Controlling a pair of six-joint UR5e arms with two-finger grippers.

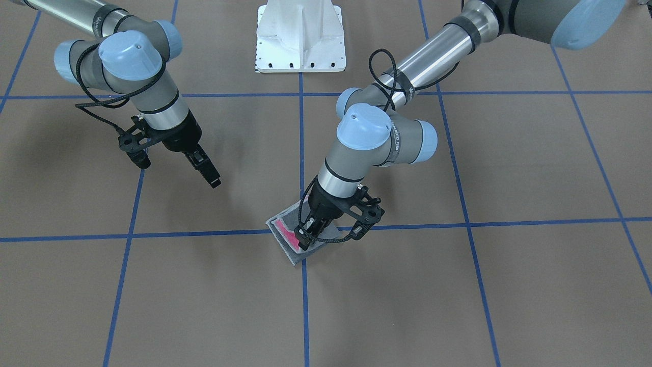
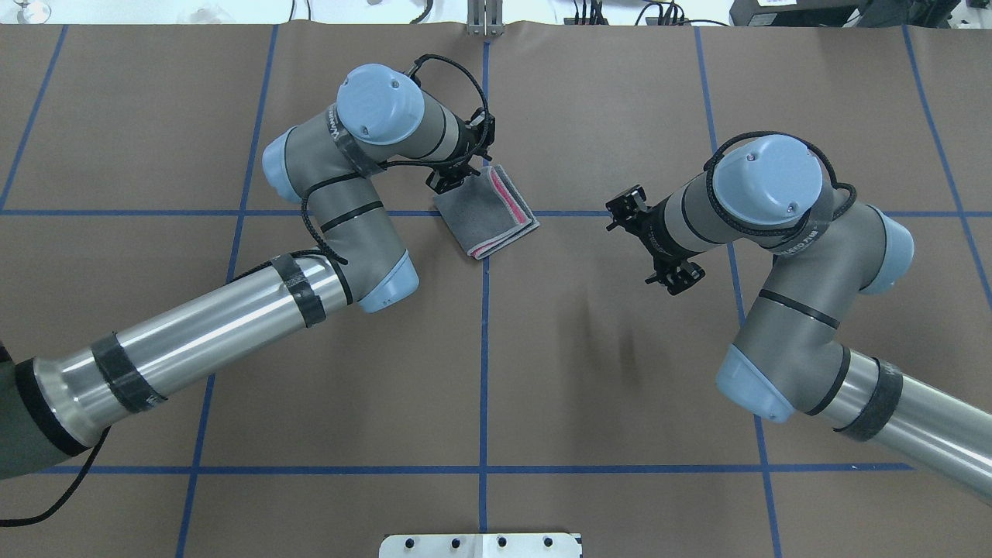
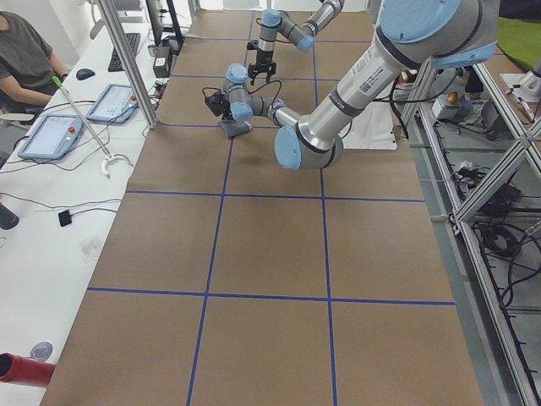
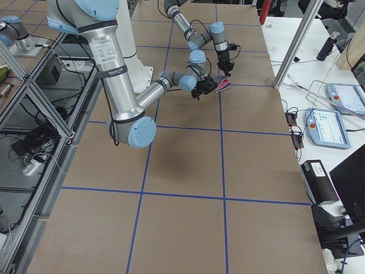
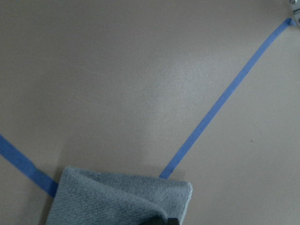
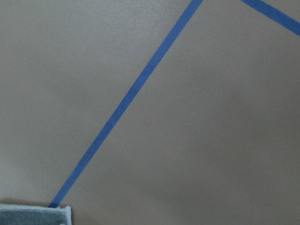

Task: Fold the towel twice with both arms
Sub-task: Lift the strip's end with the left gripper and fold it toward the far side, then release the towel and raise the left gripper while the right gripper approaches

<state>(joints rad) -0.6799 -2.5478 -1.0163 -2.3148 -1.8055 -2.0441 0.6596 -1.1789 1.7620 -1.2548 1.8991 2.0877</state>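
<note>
The towel (image 2: pixel 487 215) lies folded into a small grey packet well out from the white pedestal (image 1: pixel 300 35), straight in front of it, where blue tape lines (image 2: pixel 484 349) cross. A strip of pink shows between its layers along one edge. The brown tabletop (image 2: pixel 620 372) that carries it is marked into squares by that tape. The left arm (image 2: pixel 232 325) reaches out from the pedestal's side, and its tool (image 1: pixel 309 235) is a little above the towel. The wrist hides the jaws, so whether they pinch the cloth cannot be told. The right arm (image 2: pixel 783 310) is bent on the robot's right of the pedestal. Its tool (image 1: pixel 214 181) hangs above bare tabletop, nearer the pedestal than the towel is, fingers wide open and carrying nothing.
</note>
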